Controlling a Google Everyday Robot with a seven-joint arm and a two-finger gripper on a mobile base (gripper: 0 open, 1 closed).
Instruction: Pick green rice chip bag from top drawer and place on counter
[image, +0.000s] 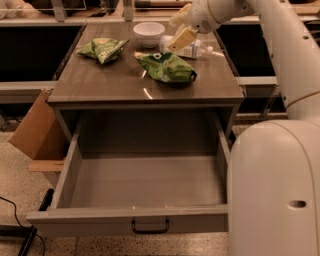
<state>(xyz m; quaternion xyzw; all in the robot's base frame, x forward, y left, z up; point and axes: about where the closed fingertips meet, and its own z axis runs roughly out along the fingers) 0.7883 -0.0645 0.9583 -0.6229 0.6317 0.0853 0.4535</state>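
Note:
The green rice chip bag lies flat on the counter, right of centre near the front half. My gripper hangs above the counter just behind and above the bag, clear of it, with its pale fingers spread and nothing between them. The top drawer is pulled fully out below the counter and its inside is bare. Its dark bar handle shows on the grey front.
A smaller crumpled green bag lies at the counter's back left. A white bowl and a lying bottle sit at the back. A cardboard box stands left of the drawer. My white body fills the right.

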